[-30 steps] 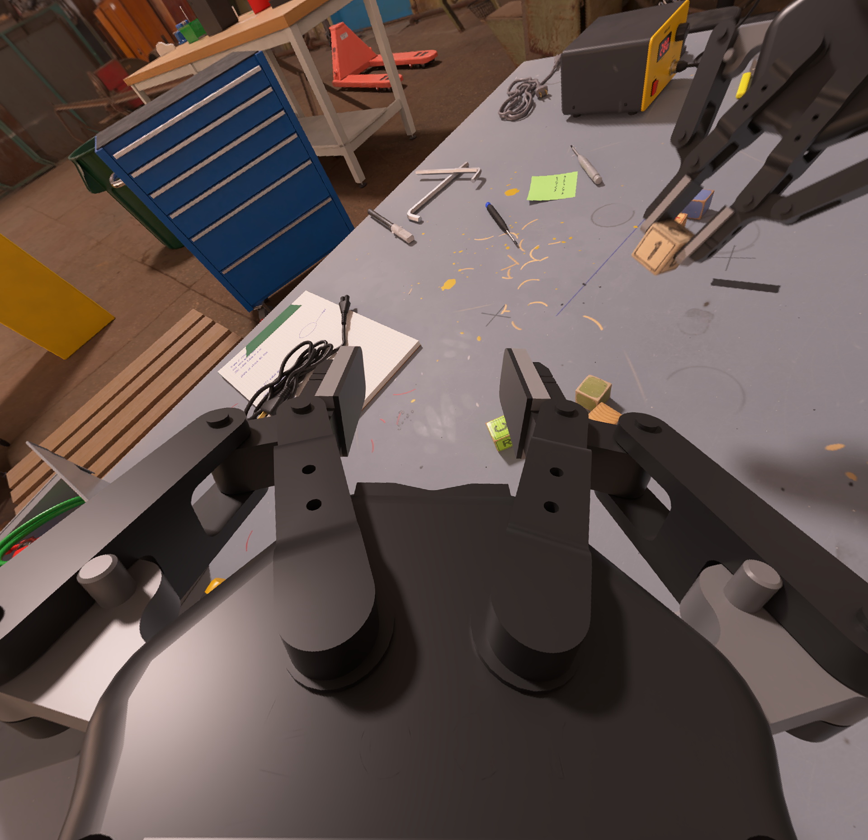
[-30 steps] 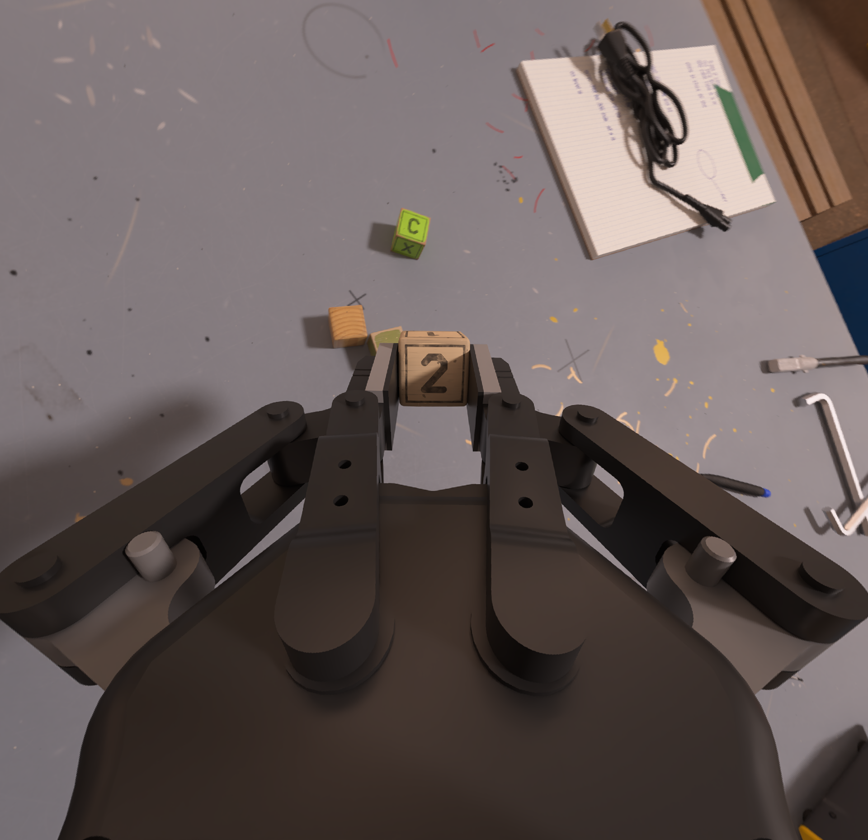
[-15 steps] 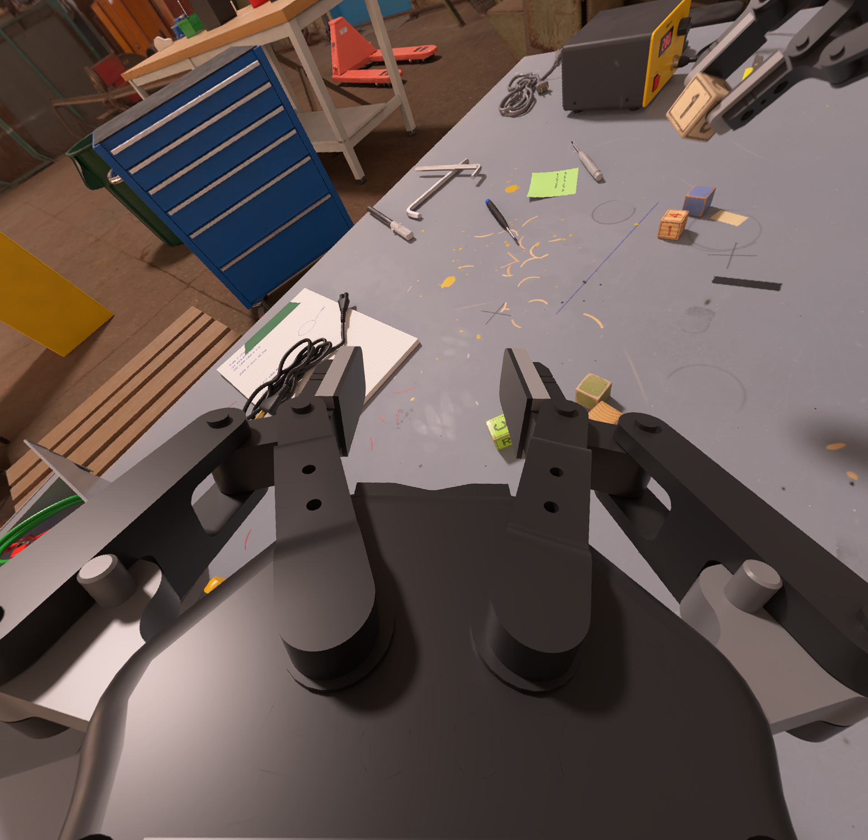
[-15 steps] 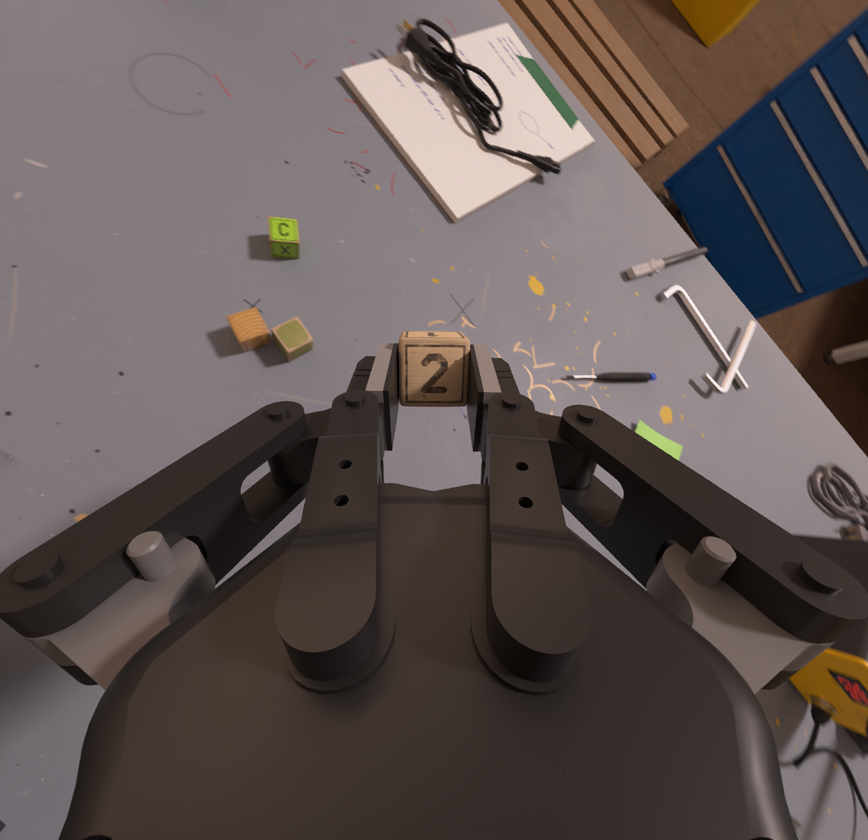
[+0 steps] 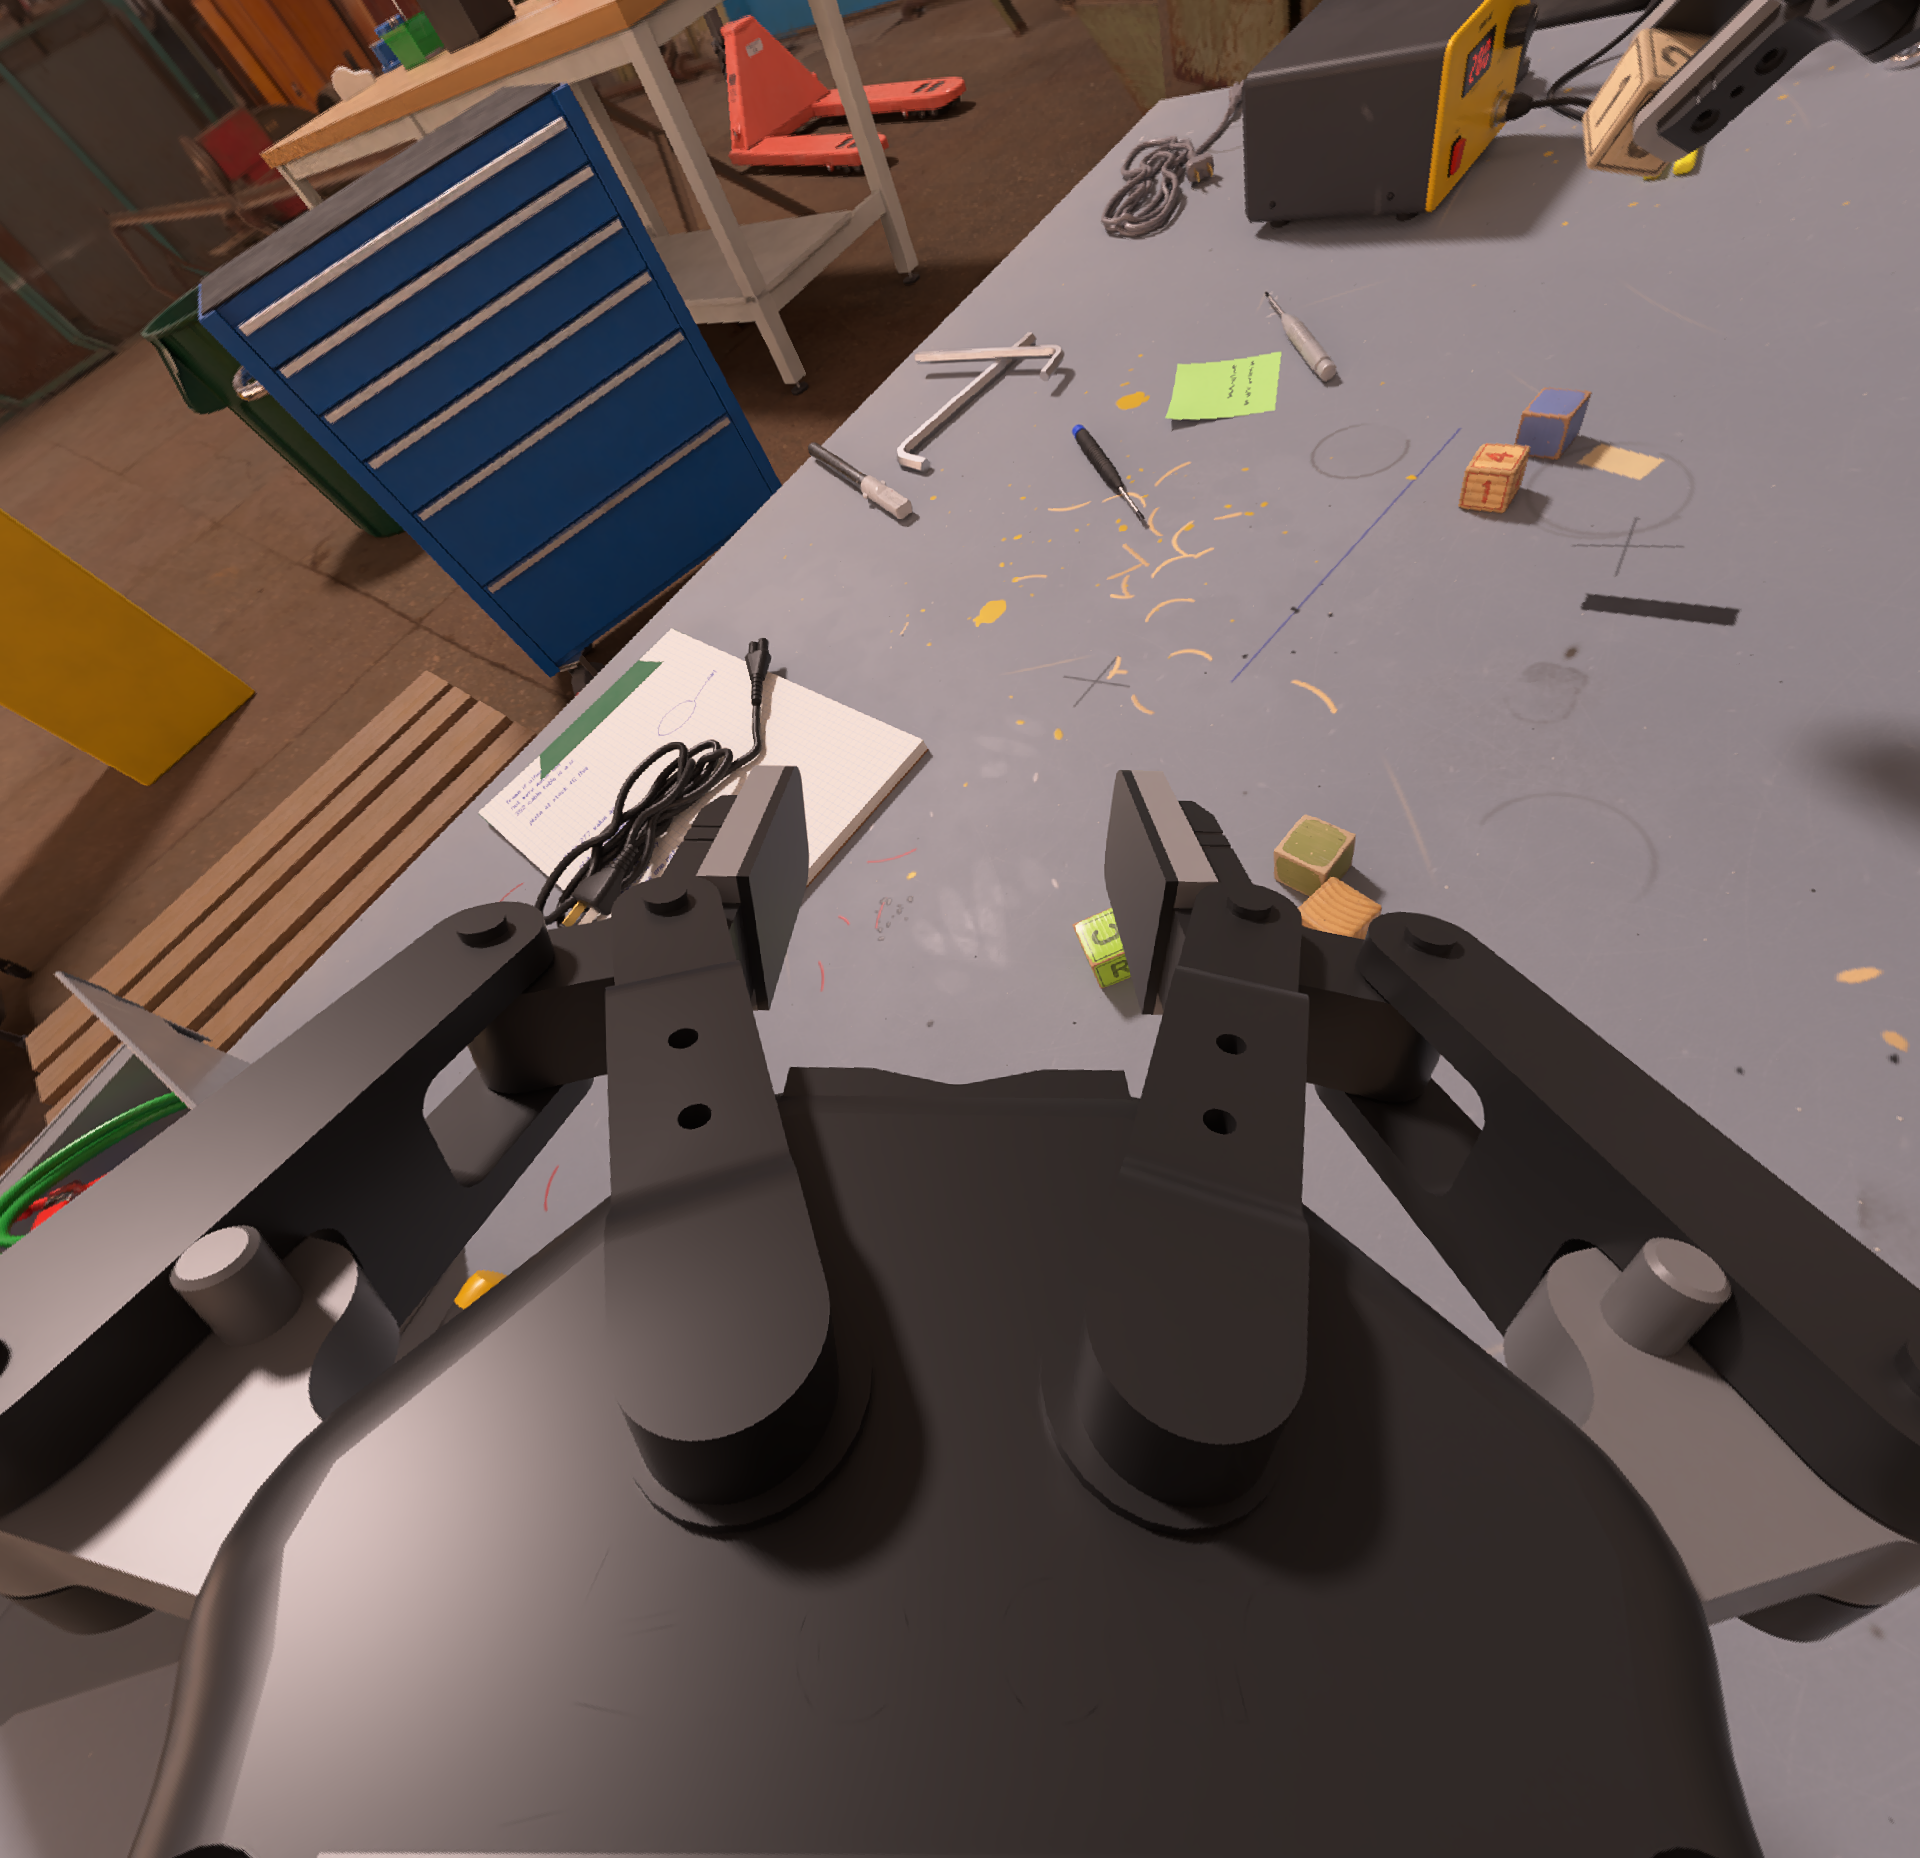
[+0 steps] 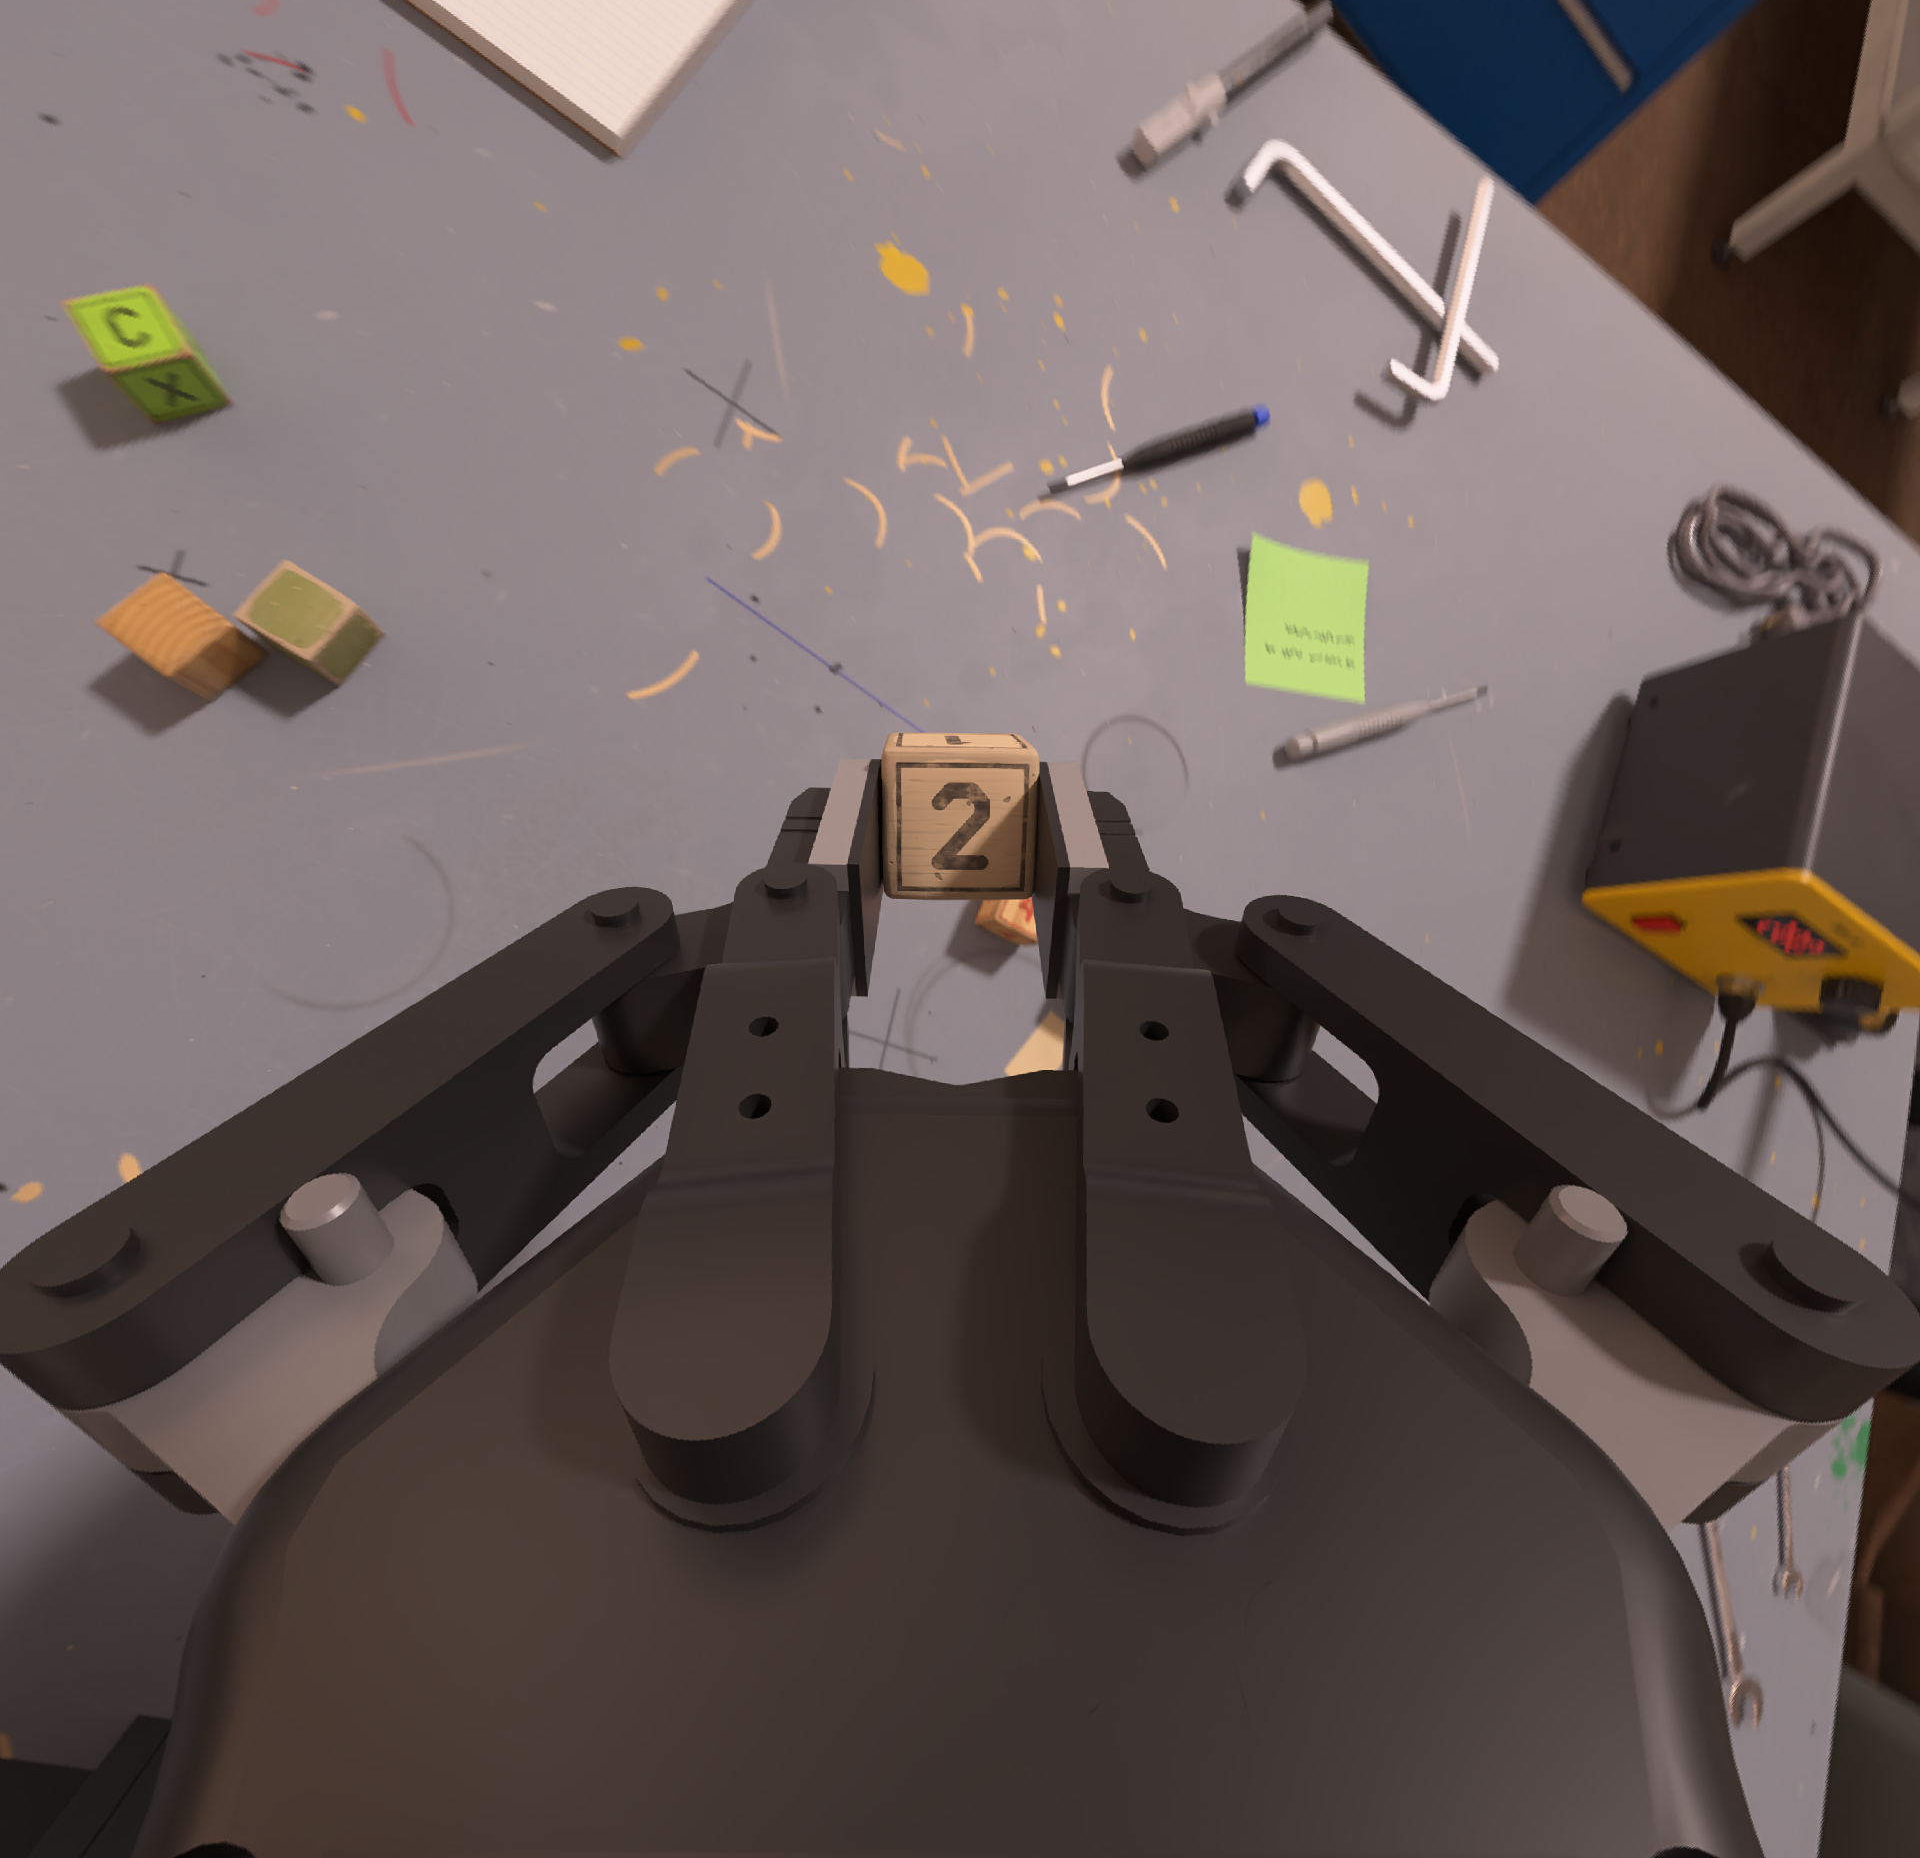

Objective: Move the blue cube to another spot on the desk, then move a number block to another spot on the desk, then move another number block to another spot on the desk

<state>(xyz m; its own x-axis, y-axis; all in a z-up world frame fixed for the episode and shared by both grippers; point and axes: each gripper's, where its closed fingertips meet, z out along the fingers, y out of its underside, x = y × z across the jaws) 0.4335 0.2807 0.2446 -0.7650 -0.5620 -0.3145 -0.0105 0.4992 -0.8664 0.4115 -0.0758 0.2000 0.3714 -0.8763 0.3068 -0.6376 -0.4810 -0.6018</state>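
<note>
Right pincer (image 6: 959,821), clamped on the pale wooden number block (image 6: 959,816), has carried it up and away to the desk's (image 5: 1558,728) far right since a second ago, while the left pincer (image 5: 951,873) hangs wide open and empty, the blue cube (image 5: 1553,421) resting beside the orange number block (image 5: 1493,477).

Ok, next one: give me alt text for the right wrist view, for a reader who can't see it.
The right gripper holds a pale wooden number block between its fingers, lifted above a grey desk. Behind it lie wood shavings, a green sticky note, a screwdriver and hex keys; a green letter block and two plain blocks sit far left.
</note>
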